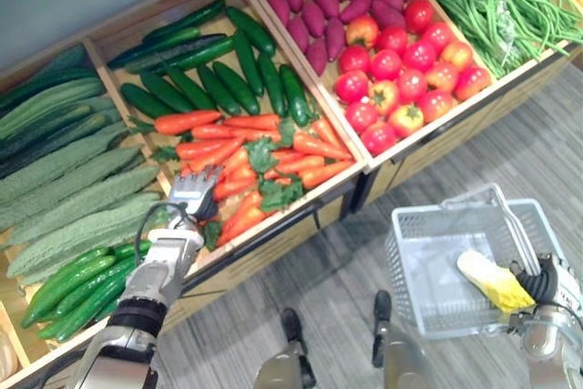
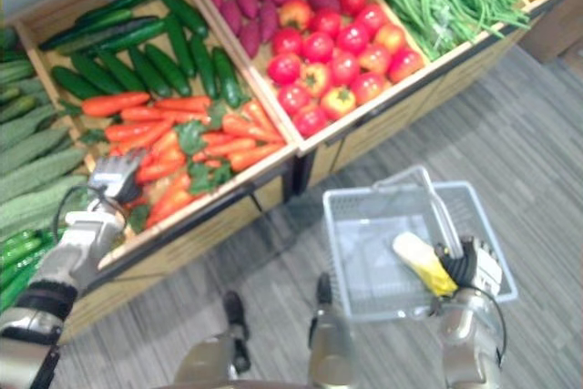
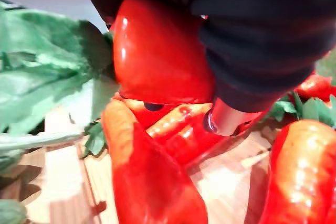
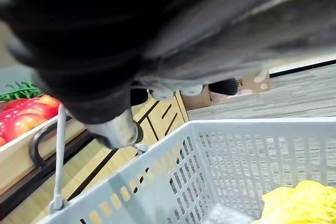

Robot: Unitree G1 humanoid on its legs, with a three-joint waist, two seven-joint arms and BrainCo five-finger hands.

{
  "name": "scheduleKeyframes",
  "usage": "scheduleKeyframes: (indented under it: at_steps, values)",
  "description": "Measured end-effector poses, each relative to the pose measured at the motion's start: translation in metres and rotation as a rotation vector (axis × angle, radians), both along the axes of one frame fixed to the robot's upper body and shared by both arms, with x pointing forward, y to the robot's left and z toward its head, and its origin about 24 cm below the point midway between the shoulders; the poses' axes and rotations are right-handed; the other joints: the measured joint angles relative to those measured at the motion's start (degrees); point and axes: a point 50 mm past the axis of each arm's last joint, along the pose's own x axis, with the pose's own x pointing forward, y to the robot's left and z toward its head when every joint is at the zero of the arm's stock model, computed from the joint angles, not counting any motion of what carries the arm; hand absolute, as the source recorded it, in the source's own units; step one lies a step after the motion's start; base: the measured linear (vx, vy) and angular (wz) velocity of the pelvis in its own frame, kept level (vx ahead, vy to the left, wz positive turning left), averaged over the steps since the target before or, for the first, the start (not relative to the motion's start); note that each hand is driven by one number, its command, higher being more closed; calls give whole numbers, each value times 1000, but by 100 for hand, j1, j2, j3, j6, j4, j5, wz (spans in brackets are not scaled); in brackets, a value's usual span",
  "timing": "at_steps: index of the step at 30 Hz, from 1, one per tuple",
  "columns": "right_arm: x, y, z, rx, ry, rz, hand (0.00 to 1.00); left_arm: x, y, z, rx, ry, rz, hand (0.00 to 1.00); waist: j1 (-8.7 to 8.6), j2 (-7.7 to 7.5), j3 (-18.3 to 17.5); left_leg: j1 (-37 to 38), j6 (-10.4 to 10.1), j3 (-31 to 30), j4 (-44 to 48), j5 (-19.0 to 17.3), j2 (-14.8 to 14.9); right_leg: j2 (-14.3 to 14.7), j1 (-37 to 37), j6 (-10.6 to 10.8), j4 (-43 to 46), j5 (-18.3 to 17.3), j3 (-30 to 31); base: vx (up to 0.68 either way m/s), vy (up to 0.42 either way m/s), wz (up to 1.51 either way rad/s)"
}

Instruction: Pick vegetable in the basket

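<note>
Moving among the carrots [image 1: 273, 148], the left hand [image 1: 193, 193] turns its back to the eye views; its wrist view sets one carrot [image 3: 157, 51] against the palm, grip impossible to tell. The right hand [image 1: 547, 280] clasps the basket [image 1: 410, 289] by its handle [image 1: 515, 230].

Carrots [image 1: 301, 145] packed tight w/ leaves [image 1: 262, 154] btwn, wood divider [image 1: 321, 88] alongside; basket [image 1: 410, 271] mostly open inside, handle [image 2: 439, 209] raised across its top.
</note>
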Motion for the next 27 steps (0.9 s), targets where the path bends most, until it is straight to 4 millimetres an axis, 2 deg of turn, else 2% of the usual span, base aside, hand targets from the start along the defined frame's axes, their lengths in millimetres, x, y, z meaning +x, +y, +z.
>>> scheduleKeyframes:
  at_steps: [7, 13, 15, 17, 21, 27]
  values:
    - [-2, 6, -9, 41, 20, -7, 100, -20, 15, -5, -200, -80, 111, 100, 9, 119, -207, 18, 8, -28, 0, 6, -19, -10, 17, 0, -1, 0, -3, -1, 2, 1]
    - [-2, 6, -17, 65, 54, -9, 100, -33, 21, -12, -343, -142, 183, 100, 9, 117, -360, 104, 9, -55, 0, 6, -23, -6, 115, 1, -14, 0, -9, 0, 0, 0]
    - [-4, 8, -20, 79, 61, -13, 100, -38, 22, -18, -470, -167, 208, 100, 5, 111, -431, 105, 16, -76, -1, 11, -27, -6, 118, 6, -14, 4, -8, 0, 0, 0]
    - [-4, 9, -23, 87, 71, -16, 100, -40, 20, -21, -571, -187, 209, 100, 5, 102, -449, 115, 19, -107, -1, 13, -30, -6, 133, 8, -13, 6, -13, -5, 3, 2]
    - [-4, 10, -27, 105, 96, -14, 100, -43, 13, -22, -913, -272, 177, 100, -2, 85, -467, 170, 31, -180, -1, 22, -39, -1, 219, 13, -33, 11, -49, -11, 6, 4]
    - [-1, 12, -27, 117, 109, 4, 100, -44, -8, -28, -1139, -281, 122, 100, -3, 76, -547, 204, 29, -191, -2, 19, -51, -4, 306, 39, -122, 31, -57, 0, 0, 0]
